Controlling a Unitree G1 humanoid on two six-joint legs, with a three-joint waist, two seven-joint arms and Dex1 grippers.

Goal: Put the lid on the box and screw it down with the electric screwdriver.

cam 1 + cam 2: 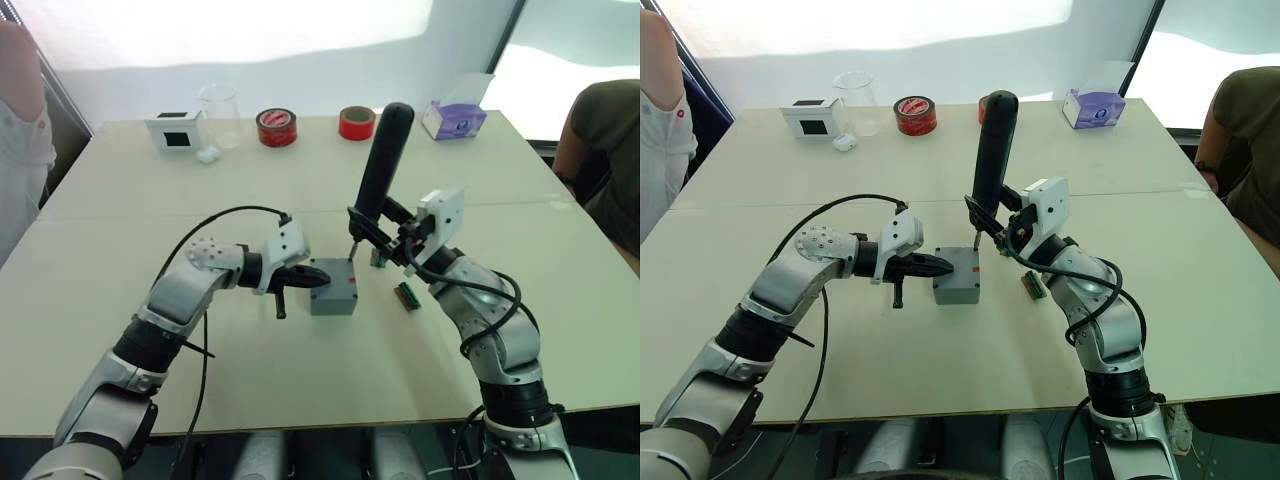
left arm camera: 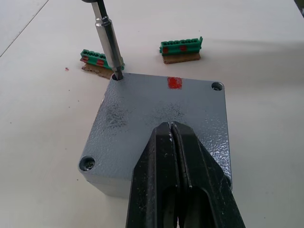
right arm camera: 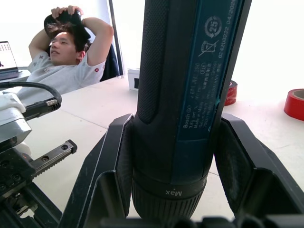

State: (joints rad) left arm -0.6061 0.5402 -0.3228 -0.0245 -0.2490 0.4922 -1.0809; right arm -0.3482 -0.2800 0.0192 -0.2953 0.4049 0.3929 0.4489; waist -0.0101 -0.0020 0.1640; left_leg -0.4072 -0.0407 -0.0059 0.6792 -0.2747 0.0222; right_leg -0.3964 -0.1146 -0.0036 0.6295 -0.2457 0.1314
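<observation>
Mid-table: lid (image 2: 161, 123) seated on box (image 1: 333, 298), left gripper (image 2: 173, 137) pressed together atop; right gripper (image 1: 375, 232) clamped on electric screwdriver (image 1: 380, 170), bit in corner hole. Green terminal blocks (image 2: 180, 47) just beyond; tape rolls (image 1: 277, 127) far back.

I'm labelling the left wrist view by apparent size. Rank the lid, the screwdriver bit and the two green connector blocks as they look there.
1. The lid, by far the largest.
2. The screwdriver bit.
3. The two green blocks; one sits partly behind the bit, so I won't rank them.
</observation>
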